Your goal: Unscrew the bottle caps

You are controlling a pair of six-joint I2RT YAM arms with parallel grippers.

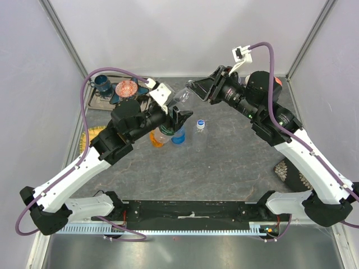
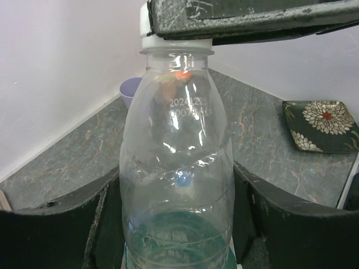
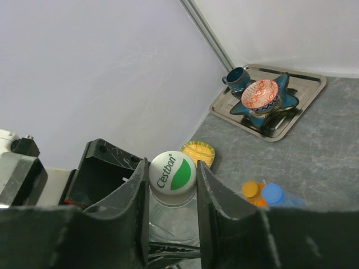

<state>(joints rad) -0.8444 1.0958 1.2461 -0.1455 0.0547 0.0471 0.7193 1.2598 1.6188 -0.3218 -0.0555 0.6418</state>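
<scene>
The left pincer (image 1: 179, 115) hangs above the grey counter (image 1: 224, 162), clamped round the lower body of a clear bottle (image 2: 176, 168) that it holds up at a tilt. The right pincer (image 1: 196, 89) is closed on the white cap (image 3: 172, 178) at that bottle's top. Nearer the arm bases than the held bottle, the orange bottle (image 1: 157, 138), the blue bottle (image 1: 178, 136) and a second clear bottle (image 1: 200, 125) stand capped on the counter.
</scene>
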